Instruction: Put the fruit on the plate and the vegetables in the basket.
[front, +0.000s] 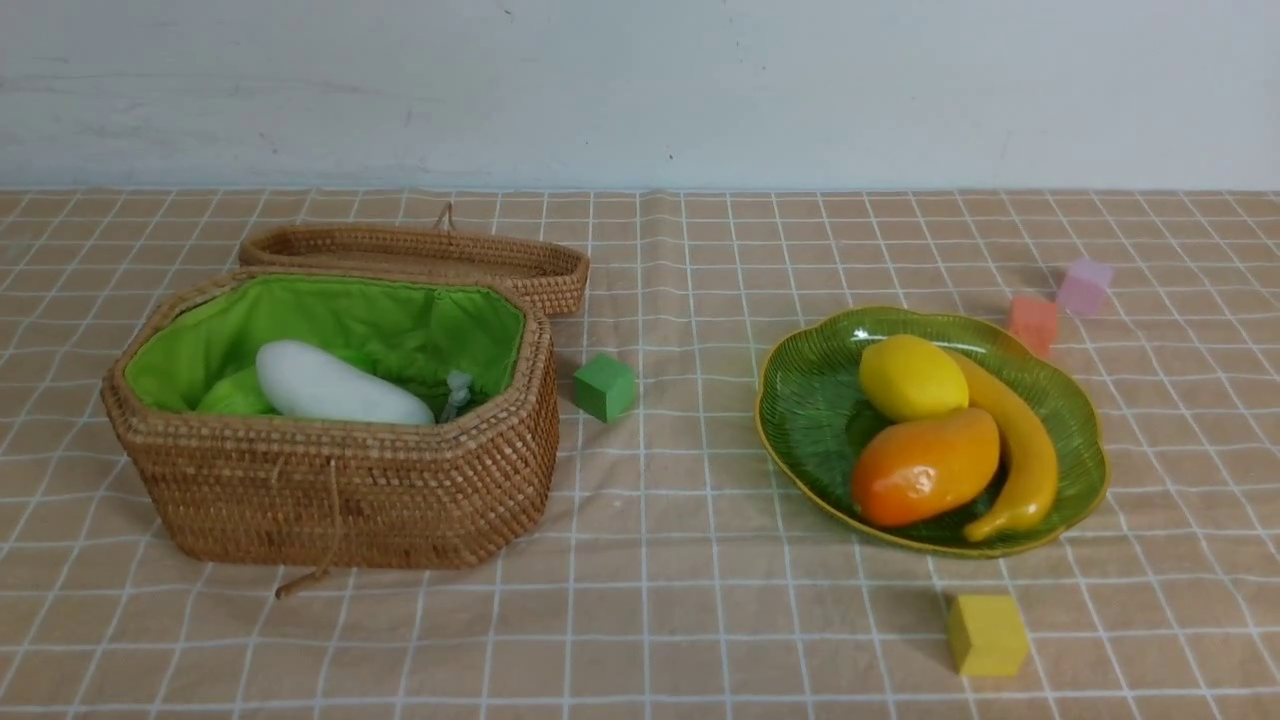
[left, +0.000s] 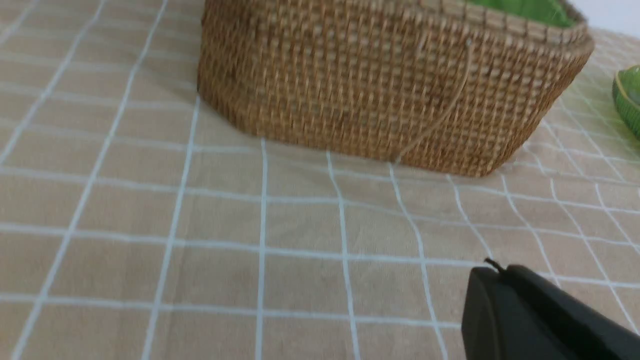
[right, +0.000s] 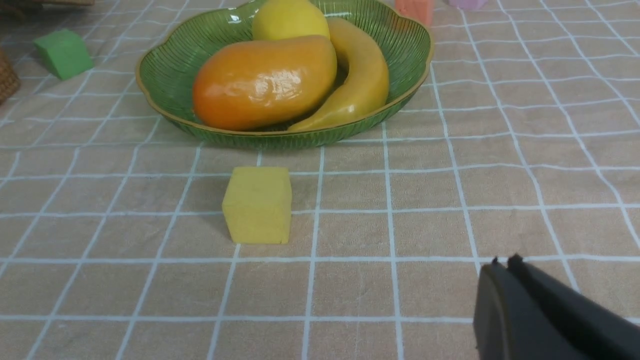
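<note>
Both sets of jaws look pressed together and hold nothing: the left gripper (left: 492, 267) shows as a dark tip low over the checked cloth on the counter (left: 150, 225), and the right gripper (right: 502, 265) shows the same way, its two tips meeting with no gap. Neither arm appears in the front view.

All three fruit sit on the plate (front: 800, 400): the lemon (front: 910, 375) at the back, the mango (front: 925, 465) in front of it and touching it, the banana (front: 1020, 460) curving along their right side. In the basket (front: 330, 490) only the white radish (front: 340, 388) is plain to see, lying on the green lining; something pale green lies beside it, too hidden to name. The pepper and eggplant cannot be seen from here, though none lies on the cloth, so the sorting looks finished or nearly so. The lid (front: 420, 255) rests behind the basket, touching its back rim.

The risks now are mostly of disturbance. A yellow cube (right: 257, 205) stands between the right gripper and the plate, so a forward move lower down would shove it into the rim. A green cube (front: 604, 386) sits just beside the basket and could be mistaken for a vegetable. The glossy fruit are heaped together, and a knock to the plate might roll the lemon out.
</note>
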